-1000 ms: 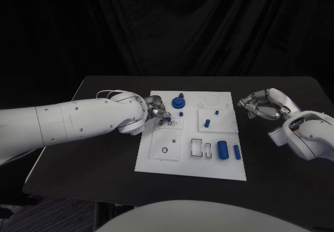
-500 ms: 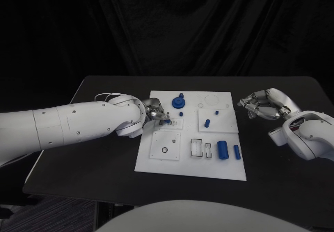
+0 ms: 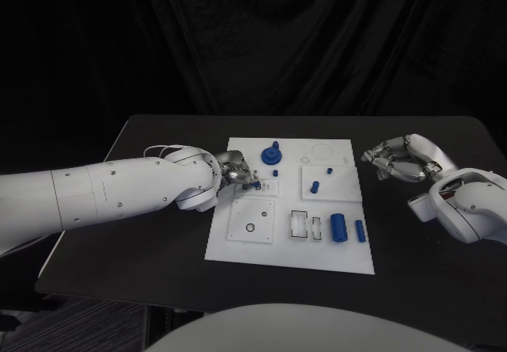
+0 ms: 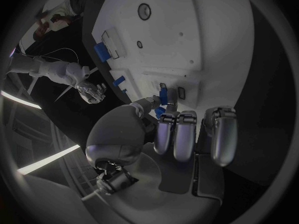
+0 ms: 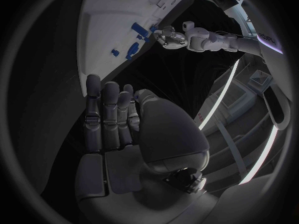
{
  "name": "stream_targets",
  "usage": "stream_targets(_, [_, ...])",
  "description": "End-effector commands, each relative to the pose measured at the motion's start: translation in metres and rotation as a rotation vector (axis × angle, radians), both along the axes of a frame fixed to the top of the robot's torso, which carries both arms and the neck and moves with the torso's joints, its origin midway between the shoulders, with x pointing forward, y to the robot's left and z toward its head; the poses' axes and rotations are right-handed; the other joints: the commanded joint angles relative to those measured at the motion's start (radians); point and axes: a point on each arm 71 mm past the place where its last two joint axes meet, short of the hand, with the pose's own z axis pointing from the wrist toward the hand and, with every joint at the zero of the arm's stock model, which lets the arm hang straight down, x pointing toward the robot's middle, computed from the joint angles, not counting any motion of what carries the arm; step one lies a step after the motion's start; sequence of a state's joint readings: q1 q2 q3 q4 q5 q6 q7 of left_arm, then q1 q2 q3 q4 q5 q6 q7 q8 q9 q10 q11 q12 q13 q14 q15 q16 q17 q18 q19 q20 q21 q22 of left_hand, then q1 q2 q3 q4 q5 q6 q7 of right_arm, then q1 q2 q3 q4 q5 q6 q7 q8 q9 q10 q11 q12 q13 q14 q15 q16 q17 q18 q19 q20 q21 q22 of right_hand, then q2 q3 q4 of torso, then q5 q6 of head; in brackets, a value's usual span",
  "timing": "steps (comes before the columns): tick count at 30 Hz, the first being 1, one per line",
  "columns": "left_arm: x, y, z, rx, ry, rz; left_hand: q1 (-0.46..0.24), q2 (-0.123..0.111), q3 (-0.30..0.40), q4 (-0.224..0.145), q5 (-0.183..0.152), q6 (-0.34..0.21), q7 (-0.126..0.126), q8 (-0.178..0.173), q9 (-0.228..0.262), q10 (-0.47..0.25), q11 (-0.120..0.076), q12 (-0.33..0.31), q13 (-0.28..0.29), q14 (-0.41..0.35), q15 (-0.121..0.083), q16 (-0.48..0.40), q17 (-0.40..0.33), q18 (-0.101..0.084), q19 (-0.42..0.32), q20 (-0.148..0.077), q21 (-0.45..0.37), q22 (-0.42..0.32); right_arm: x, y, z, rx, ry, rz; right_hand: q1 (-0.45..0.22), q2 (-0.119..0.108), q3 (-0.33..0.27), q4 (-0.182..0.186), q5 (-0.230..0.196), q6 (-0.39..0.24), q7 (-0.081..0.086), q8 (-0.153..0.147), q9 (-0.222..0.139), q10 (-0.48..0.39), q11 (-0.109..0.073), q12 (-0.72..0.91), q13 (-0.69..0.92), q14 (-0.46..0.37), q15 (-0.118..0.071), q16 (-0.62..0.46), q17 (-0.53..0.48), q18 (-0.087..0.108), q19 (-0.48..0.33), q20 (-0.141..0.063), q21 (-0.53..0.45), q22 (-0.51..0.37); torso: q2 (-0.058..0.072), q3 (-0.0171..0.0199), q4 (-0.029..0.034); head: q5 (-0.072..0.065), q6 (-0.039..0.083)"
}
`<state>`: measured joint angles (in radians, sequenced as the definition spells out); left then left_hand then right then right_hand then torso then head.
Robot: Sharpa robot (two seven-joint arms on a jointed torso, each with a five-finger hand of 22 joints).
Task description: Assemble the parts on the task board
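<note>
The white task board [image 3: 264, 246] lies mid-table. My left hand [image 3: 238, 174] hovers over its left edge and pinches a small blue part [image 3: 257, 185] between thumb and a finger, just above a small white socket block [image 3: 272, 188]. The left wrist view shows the pinched blue part [image 4: 162, 95] at the fingertips [image 4: 167, 120] of that hand [image 4: 181, 134], close to the board [image 4: 199, 30]. My right hand [image 3: 404, 160] hangs off the board's right side, holding nothing; the right wrist view shows this hand [image 5: 118, 119] with its fingers partly curled.
On the board sit a blue gear [image 3: 272, 155], small blue pegs [image 3: 327, 171], a blue cylinder [image 3: 338, 227] and a blue bar [image 3: 360, 230]. Black table [image 3: 148, 242] surrounds the board on both sides.
My left hand has barely moved over the board with the blue part still pinched. The right hand has not moved.
</note>
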<state>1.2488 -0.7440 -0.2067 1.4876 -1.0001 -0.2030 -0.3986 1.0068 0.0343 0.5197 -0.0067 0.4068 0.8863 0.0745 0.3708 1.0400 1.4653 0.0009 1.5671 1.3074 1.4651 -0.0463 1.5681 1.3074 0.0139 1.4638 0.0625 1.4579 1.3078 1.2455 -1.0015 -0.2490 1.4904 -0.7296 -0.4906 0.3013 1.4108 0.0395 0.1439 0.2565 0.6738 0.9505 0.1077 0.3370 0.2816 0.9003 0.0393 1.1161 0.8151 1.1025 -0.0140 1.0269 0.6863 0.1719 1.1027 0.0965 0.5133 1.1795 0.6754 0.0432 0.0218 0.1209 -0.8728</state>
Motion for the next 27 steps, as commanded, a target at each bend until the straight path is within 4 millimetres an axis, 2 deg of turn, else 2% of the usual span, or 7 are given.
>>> stream_targets(1, [-0.0024, -0.0017, -0.0048, -0.008, -0.001, -0.017, 0.0, 0.007, 0.072, -0.062, 0.006, 0.001, -0.006, 0.007, 0.002, 0.106, -0.003, 0.004, 0.263, 0.106, -0.005, 0.003, 0.263, 0.015, 0.049, -0.003, -0.005, 0.224, 0.0, -0.0006, -0.0017, -0.008, 0.012, -0.011, 0.01, 0.0, 0.008, 0.0, 0.004, -0.004, -0.002, 0.006, 0.001, 0.005, 0.0, -0.001, -0.001, 0.007, 0.001, -0.002, -0.001, 0.01, 0.005, 0.001, -0.007, 0.001, 0.0, -0.0001, -0.0003, 0.002, 0.0])
stream_targets(27, [-0.0067, 0.0007, -0.005, -0.021, -0.006, -0.018, 0.0, 0.003, 0.072, -0.059, 0.012, 0.004, -0.007, 0.008, 0.003, 0.106, -0.003, 0.004, 0.263, 0.106, -0.006, 0.003, 0.263, 0.015, 0.05, -0.004, -0.005, 0.224, -0.0001, -0.0013, -0.0028, -0.01, 0.019, -0.012, 0.01, -0.003, 0.011, 0.0, 0.006, -0.008, 0.0, 0.004, 0.0, 0.003, 0.001, -0.002, -0.004, 0.006, 0.001, -0.004, -0.004, 0.01, 0.006, 0.001, -0.007, 0.002, 0.0, -0.0001, 0.0002, 0.003, 0.0])
